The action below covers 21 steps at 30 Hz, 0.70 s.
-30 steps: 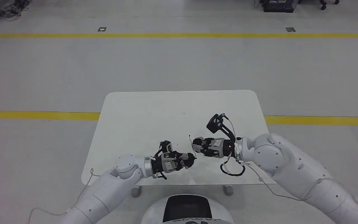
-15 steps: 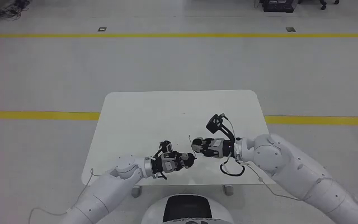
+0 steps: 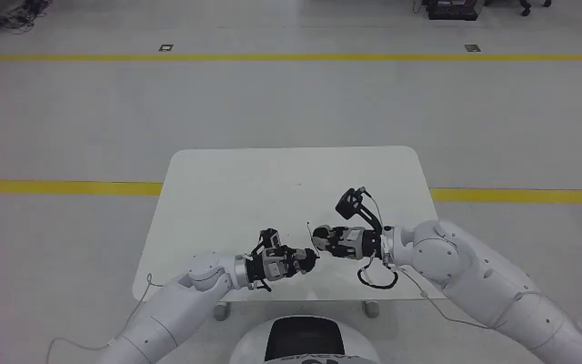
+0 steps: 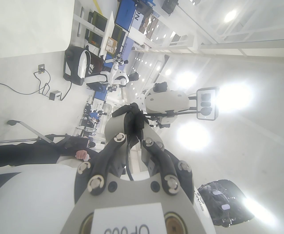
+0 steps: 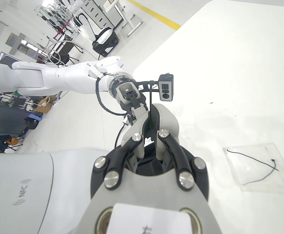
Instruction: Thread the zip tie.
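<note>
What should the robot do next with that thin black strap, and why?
Probably a small nudge bringing the right gripper toward the left gripper, to line up the tie's two ends. The right gripper is shut on the zip tie, whose strap sticks out past its fingertips; the left gripper pinches something black, seemingly the other end. They sit close together above the table.

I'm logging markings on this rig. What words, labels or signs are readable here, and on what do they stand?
"NFC", with a wave sign: on the white arm shell, right wrist view.
Left wrist's white label: cut off, unreadable.
Right wrist's white label: cut off, unreadable.
Blue background sign: too partial to read.
</note>
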Available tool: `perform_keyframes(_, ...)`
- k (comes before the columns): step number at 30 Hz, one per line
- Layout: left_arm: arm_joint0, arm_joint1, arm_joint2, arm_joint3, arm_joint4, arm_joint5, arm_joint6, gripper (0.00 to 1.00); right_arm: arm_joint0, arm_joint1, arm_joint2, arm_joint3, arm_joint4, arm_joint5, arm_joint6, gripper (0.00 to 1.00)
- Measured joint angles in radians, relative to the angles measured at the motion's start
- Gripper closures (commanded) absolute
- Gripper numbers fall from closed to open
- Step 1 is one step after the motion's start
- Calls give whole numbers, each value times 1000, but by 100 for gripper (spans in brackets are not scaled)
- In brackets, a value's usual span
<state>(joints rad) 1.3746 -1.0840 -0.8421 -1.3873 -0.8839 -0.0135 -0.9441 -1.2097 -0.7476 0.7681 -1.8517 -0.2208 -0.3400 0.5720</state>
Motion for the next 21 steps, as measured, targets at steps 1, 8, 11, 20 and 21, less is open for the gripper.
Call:
perform_keyframes(1, 0, 0, 0, 0, 0, 0, 0, 100, -2, 1, 2, -2, -1, 0, -1, 100)
perform_keyframes(8, 0, 0, 0, 0, 0, 0, 0, 100, -22, 10, 14, -10, -7, 0, -14, 100)
perform_keyframes(11, 0, 0, 0, 0, 0, 0, 0, 100, -36, 14, 20, -13, -10, 0, -24, 100)
perform_keyframes(20, 0, 0, 0, 0, 0, 0, 0, 100, -66, 25, 28, -26, -17, 0, -33, 100)
perform_keyframes(21, 0, 0, 0, 0, 0, 0, 0, 100, -68, 26, 29, -27, -18, 0, -34, 100)
